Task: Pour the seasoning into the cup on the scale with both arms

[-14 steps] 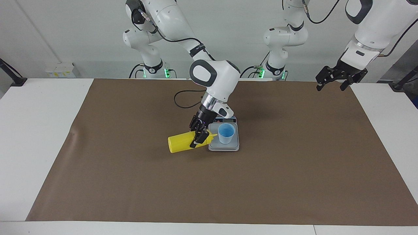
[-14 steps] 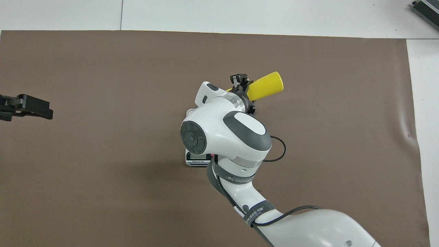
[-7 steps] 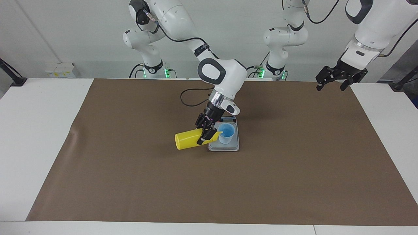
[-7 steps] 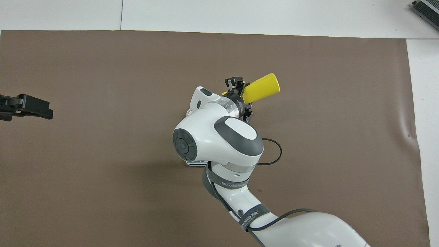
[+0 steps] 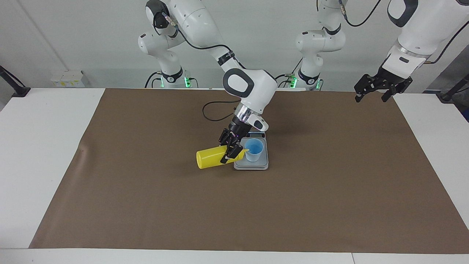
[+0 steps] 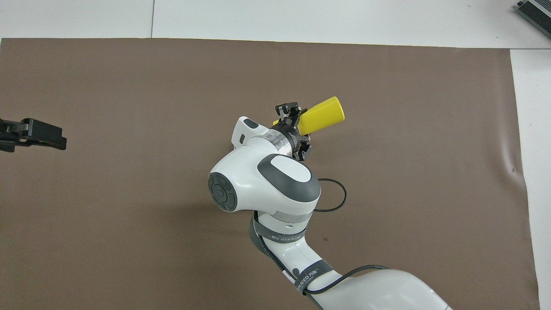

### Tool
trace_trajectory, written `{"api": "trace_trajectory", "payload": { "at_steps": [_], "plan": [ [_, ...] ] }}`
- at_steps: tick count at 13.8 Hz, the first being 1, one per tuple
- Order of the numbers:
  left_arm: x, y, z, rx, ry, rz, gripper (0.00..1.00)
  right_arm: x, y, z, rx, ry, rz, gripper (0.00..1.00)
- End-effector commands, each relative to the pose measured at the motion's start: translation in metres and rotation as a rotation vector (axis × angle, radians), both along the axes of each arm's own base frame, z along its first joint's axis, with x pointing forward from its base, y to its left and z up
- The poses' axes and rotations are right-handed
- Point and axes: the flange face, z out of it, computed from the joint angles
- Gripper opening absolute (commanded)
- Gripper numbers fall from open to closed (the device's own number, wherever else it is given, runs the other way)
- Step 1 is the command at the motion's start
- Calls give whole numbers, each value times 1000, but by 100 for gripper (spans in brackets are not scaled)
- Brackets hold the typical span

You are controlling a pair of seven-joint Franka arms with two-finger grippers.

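Note:
My right gripper is shut on the neck end of the yellow seasoning bottle. The bottle is held almost level, base toward the right arm's end of the table, nozzle over the rim of the pale blue cup. The cup stands upright on the silver-grey scale in the middle of the brown mat. In the overhead view the right arm hides both cup and scale. My left gripper hangs open and waits above the mat's edge at the left arm's end.
A brown mat covers most of the white table. A black cable loops in the air beside the right arm's wrist. A grey device corner shows at the table's edge farthest from the robots.
The right arm has carried the bottle toward the cup, so its nozzle now reaches over the rim. The left arm has stayed still.

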Motion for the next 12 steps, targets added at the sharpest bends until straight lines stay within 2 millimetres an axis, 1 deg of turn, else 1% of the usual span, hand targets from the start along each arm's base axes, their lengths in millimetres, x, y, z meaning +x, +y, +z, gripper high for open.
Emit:
{"api": "trace_trajectory", "payload": {
  "at_steps": [1, 7, 8, 10, 12],
  "plan": [
    [-6, 4, 0, 14, 4, -2, 100, 0, -2, 3, -14, -39, 3, 0],
    [-6, 4, 0, 14, 4, -2, 100, -1, -1, 4, -15, -39, 1, 0],
    [-6, 4, 0, 14, 4, -2, 100, -3, 1, 6, -18, -43, -7, 0],
    [-6, 4, 0, 14, 4, -2, 100, -17, 13, 7, -19, -64, -44, 0],
    [-5, 3, 0, 12, 2, -2, 100, -19, 13, 11, -2, -74, -66, 0]
  ]
}}
